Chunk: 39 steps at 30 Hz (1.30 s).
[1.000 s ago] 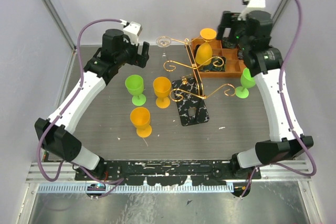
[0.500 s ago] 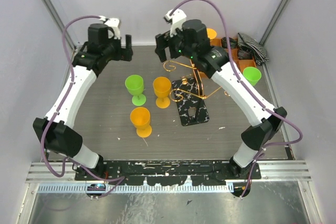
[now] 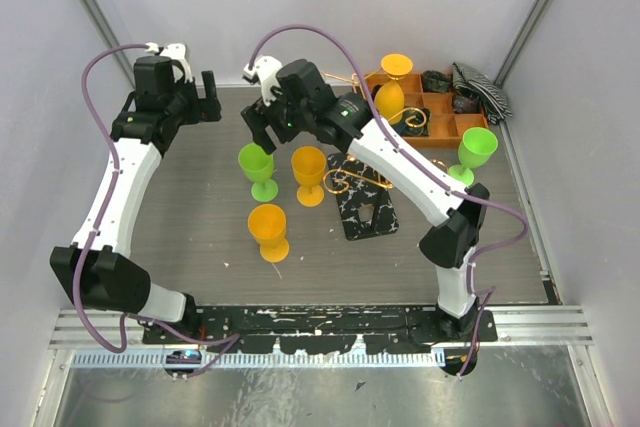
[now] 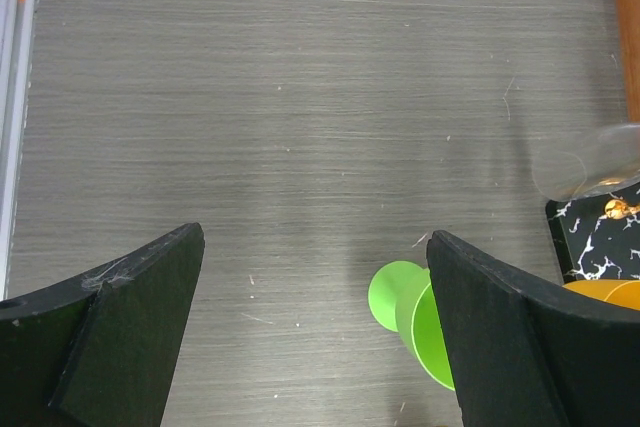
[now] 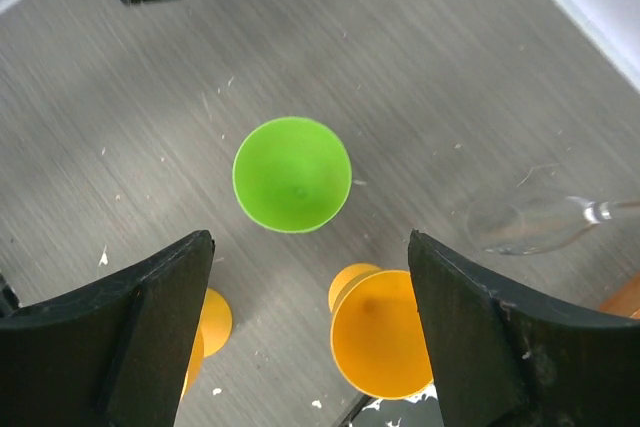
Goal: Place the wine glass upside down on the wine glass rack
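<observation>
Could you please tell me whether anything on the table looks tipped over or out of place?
No: a clear wine glass hangs upside down from the rack, near the upright green goblet.

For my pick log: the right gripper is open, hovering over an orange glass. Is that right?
Not quite. The right wrist view shows the open right gripper hovering over a green glass, not an orange one.
</observation>
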{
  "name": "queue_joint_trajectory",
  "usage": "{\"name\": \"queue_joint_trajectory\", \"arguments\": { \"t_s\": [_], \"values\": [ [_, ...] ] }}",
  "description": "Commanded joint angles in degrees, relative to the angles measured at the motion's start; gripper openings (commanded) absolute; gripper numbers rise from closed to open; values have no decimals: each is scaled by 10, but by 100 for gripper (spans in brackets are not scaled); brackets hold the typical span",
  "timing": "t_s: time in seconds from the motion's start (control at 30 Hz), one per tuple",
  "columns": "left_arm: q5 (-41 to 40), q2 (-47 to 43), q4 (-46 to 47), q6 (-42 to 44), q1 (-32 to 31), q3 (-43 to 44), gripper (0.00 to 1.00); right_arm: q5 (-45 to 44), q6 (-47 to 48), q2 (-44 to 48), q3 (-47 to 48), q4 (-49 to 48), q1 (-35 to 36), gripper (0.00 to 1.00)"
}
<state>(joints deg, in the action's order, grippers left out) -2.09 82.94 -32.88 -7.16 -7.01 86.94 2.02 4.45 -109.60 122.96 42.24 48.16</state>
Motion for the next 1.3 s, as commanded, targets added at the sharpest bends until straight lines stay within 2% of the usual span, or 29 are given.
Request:
{"name": "queue_joint_trajectory", "arguments": {
  "t_s": [0.0,0.2,0.4,0.8,1.27],
  "values": [
    [-7,-21,8,-4,8,-16,100,-17,-29,-8,44,72,10,84],
    [-6,-23,6,-4,10,-18,99,-25,-70,-18,21,113,10,84],
    [-4,-25,4,-4,10,-19,99,-51,-78,-37,0,149,13,78],
    [-4,-41,-2,-3,10,-30,100,-121,-82,-49,-43,151,24,77],
    [-5,-53,-1,3,10,-38,99,-127,-86,-64,-87,122,30,64]
  ]
}}
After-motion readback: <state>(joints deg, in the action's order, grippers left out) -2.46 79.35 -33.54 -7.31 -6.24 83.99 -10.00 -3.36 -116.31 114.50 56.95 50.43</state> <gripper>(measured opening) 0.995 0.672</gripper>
